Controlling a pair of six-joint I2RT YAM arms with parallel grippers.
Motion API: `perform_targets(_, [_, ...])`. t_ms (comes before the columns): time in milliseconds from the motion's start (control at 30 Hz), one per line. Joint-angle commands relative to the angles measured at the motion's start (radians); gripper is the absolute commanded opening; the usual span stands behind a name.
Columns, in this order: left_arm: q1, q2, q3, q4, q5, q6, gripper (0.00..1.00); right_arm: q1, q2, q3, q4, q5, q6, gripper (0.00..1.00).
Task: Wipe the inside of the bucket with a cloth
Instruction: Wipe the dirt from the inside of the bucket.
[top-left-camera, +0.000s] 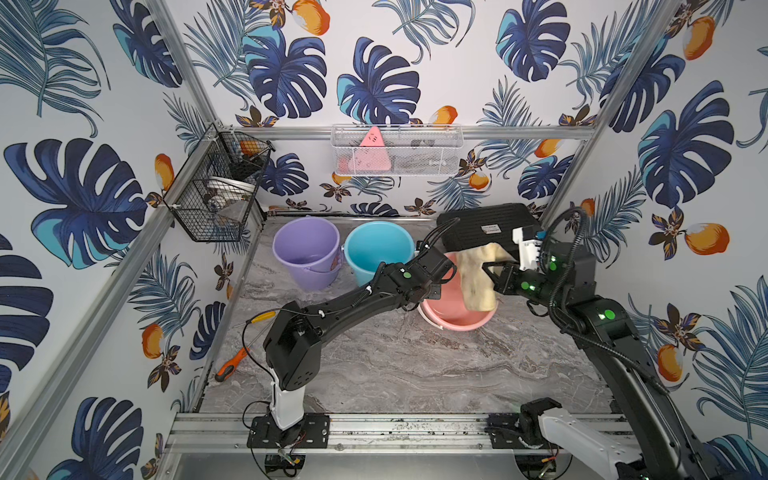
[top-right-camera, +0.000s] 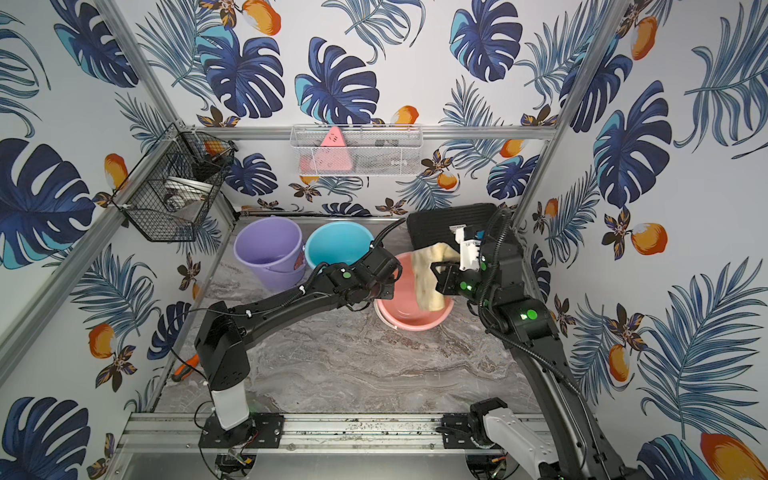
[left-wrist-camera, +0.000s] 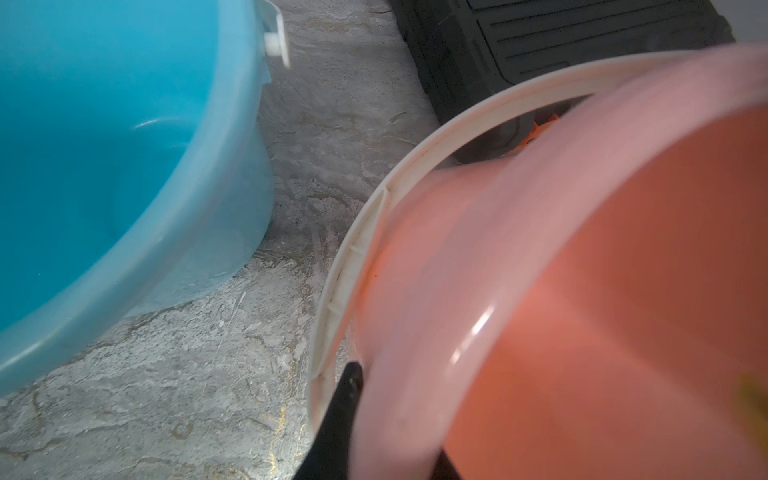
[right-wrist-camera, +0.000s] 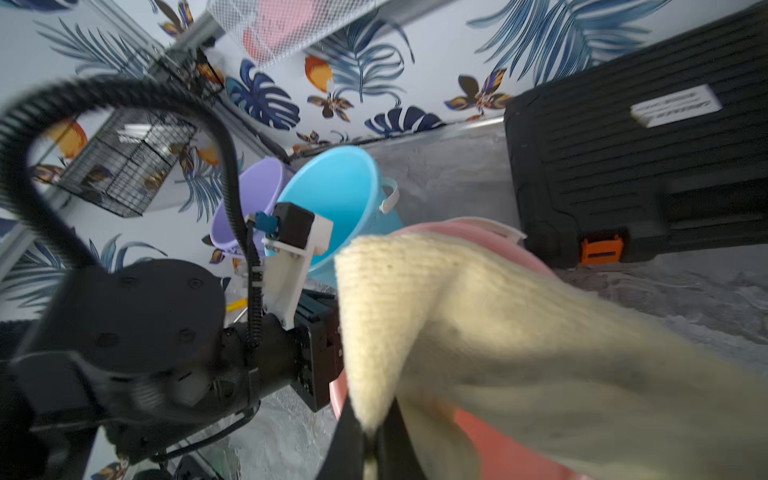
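- Top views first, and the pink bucket (top-left-camera: 455, 326) (top-right-camera: 409, 322) stood toward the back right of the table (top-left-camera: 415, 374). It was just in front of the black case (top-left-camera: 486, 226), and its mouth looked tipped toward the front.
- To its left the blue bucket (top-left-camera: 378, 249) and the purple bucket (top-left-camera: 305, 251) stood side by side against the back wall.
- The cloth (top-left-camera: 478, 286) (top-right-camera: 426, 286) hung from the right gripper's jaws, down into the pink bucket's opening (a pale yellow strip against the pink).
- The right gripper (top-left-camera: 489, 269) came in from the right and met the cloth near its upper part. The left gripper (top-left-camera: 426, 296) was at the bucket's left rim, with its tips hidden under its own wrist.
- Over to the left wrist view: one black finger (left-wrist-camera: 351, 390) was outside the pink rim and another just inside it. The jaws were nearly closed and clamped on that rim.
- The white handle (left-wrist-camera: 365, 249) lay folded along the bucket's wall. The blue bucket was near but not touching.
- In the right wrist view the right gripper's (right-wrist-camera: 370, 451) jaws were pressed together on a pinched fold of the cloth. The rest of it spread out over the pink bucket's opening.
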Motion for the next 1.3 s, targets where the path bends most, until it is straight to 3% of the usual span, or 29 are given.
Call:
perform_targets(0, [-0.001, -0.010, 0.005, 0.065, 0.044, -0.024, 0.00, 0.069, 0.063, -0.017, -0.018, 0.113, -0.030, 0.00])
perform_targets(167, [0.011, -0.017, 0.022, 0.037, 0.106, -0.028, 0.00, 0.153, 0.181, -0.025, -0.026, 0.262, -0.039, 0.00])
perform_targets(433, [0.065, -0.051, -0.034, 0.082, 0.241, -0.036, 0.00, 0.193, 0.347, -0.009, -0.077, 0.464, -0.032, 0.00])
perform_targets(900, [0.070, -0.014, -0.018, 0.018, 0.218, -0.002, 0.00, 0.245, 0.575, 0.009, -0.107, 0.611, -0.036, 0.00])
perform_targets(1100, [0.076, -0.021, -0.034, 0.028, 0.202, -0.014, 0.00, 0.246, 0.592, -0.024, -0.082, 0.598, -0.044, 0.00])
perform_targets(1267, [0.087, 0.008, -0.015, 0.017, 0.209, -0.017, 0.00, 0.253, 0.485, -0.120, 0.009, 0.488, -0.081, 0.00])
